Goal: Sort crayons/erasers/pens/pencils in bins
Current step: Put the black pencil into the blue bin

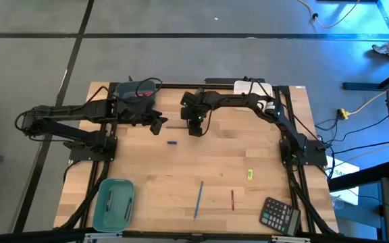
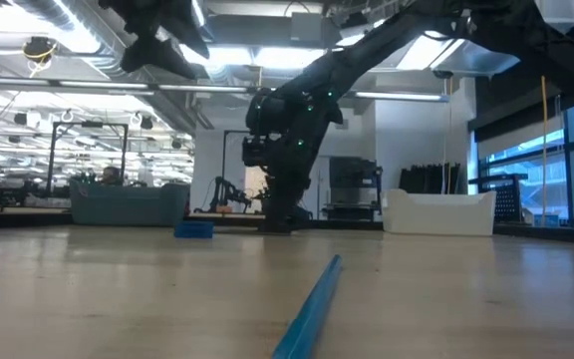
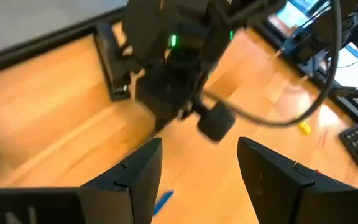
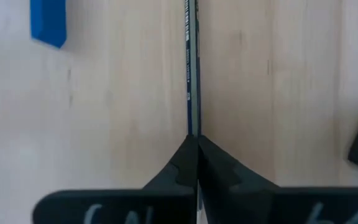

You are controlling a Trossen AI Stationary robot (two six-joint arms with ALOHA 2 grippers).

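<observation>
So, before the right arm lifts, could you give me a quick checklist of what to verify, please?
1. Right gripper shut on the dark pen: ok.
2. Pen lies straight out from the fingertips, not skewed: ok.
3. Small blue piece apart from the pen: ok.
4. Left gripper open, holding nothing, close to the right arm: not ok, tight clearance.
5. Teal bin unobstructed at the table's near left: ok.
6. Pen gripped near its middle: cannot tell.

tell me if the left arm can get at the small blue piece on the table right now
Probably yes. The left hand is open, holds nothing, and hovers well above the table, a little to the side of the small blue piece. The right hand, shut on a thin dark pen, sits off to the side, not over it.
</observation>
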